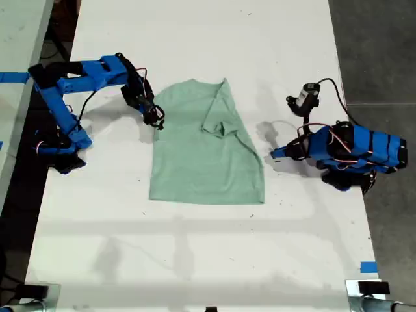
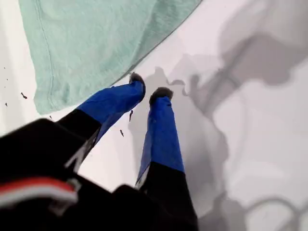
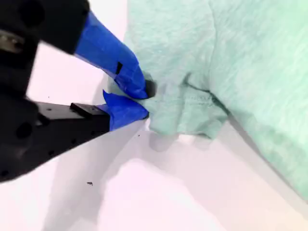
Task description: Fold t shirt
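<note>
My second hand (image 3: 144,100) pinches an edge of the pale mint-green cloth t-shirt (image 1: 205,153). My first hand (image 2: 148,91), slightly parted, holds nothing beside it on the white worktop (image 1: 195,253).

The t shirt (image 1: 205,156) lay on the table (image 1: 195,260), midway between my arms. My second gripper (image 1: 156,118) sat at its edge toward the exterior view's left, touching the cloth. My first gripper (image 1: 278,153) sat just off its edge toward that view's right, over bare table.
</note>
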Action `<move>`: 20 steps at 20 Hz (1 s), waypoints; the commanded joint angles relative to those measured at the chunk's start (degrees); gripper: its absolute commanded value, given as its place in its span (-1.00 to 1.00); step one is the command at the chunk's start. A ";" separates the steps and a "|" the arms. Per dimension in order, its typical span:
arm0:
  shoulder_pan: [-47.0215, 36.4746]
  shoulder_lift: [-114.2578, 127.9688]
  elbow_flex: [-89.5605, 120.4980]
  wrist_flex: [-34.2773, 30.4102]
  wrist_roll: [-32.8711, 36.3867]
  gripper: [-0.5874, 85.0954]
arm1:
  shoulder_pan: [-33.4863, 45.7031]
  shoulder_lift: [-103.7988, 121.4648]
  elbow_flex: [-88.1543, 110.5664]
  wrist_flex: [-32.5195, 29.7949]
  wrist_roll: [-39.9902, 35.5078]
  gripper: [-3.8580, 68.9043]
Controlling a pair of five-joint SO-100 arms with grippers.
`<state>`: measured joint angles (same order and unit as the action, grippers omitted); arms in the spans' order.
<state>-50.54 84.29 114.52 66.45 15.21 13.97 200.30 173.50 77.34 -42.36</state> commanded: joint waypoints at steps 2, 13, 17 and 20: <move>0.79 3.87 -5.89 8.35 -2.20 -0.99 | -0.44 0.26 4.04 0.26 0.62 -0.73; 16.26 -2.46 -48.87 23.73 1.32 -0.99 | -0.44 0.26 4.04 0.26 0.62 -0.73; 20.92 -7.12 -55.72 21.45 5.10 -0.99 | -0.44 0.26 4.04 0.26 0.62 -0.73; 24.26 -14.06 -58.71 18.11 3.43 -0.99 | -0.44 0.26 4.04 0.26 0.62 -0.73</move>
<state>-28.65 71.37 59.94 86.31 19.78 13.97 200.30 173.50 77.34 -42.36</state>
